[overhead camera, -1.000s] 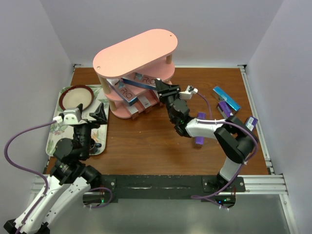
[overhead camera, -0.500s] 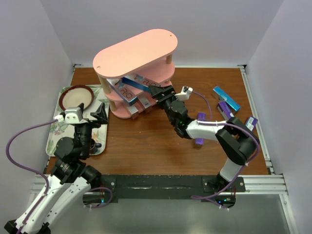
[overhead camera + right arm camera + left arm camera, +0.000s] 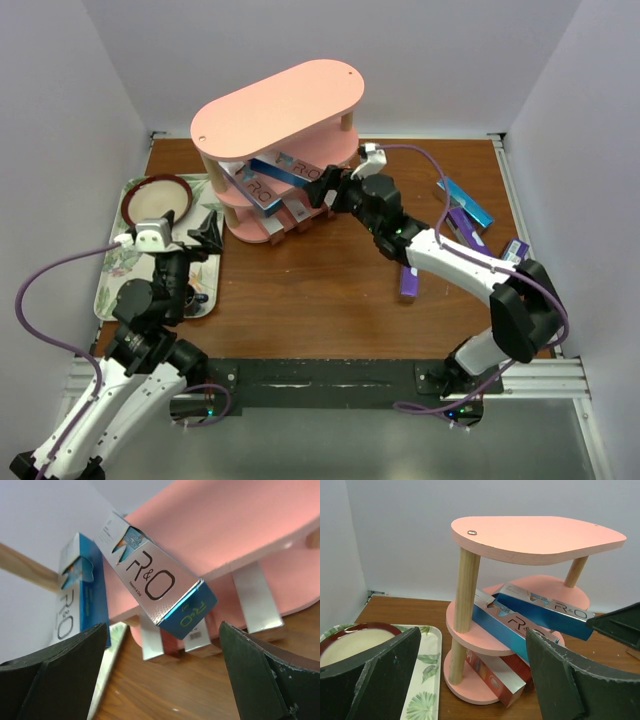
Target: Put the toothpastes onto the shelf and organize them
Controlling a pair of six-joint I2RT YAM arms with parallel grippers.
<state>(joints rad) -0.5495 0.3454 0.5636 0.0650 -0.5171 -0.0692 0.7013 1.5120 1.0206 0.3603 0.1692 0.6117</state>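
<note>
The blue-and-silver R&O toothpaste box (image 3: 159, 587) lies slanted on the middle board of the pink shelf (image 3: 275, 120), its end flap overhanging the rim straight ahead of the right end effector (image 3: 332, 190). That end effector's fingers (image 3: 55, 670) are spread to their widest, one either side of the box's end, touching and holding nothing. The board alone carries the box, so I judge it placed but askew rather than tidy. Left of the end effector a second blue toothpaste box (image 3: 80, 597) rests on the same board at a different angle, and below both, red-and-white boxes (image 3: 495, 677) sit on the bottom board. Behind the end effector, beneath its arm, a purple toothpaste box (image 3: 410, 282) waits on the worktop (image 3: 300, 290), with more boxes (image 3: 463, 202) off to its right, so the sorting is likely only partly done. The left end effector (image 3: 203, 235) hovers wide open and empty over the floral tray (image 3: 112, 268), apart from the shelf, probably parked out of the way.
</note>
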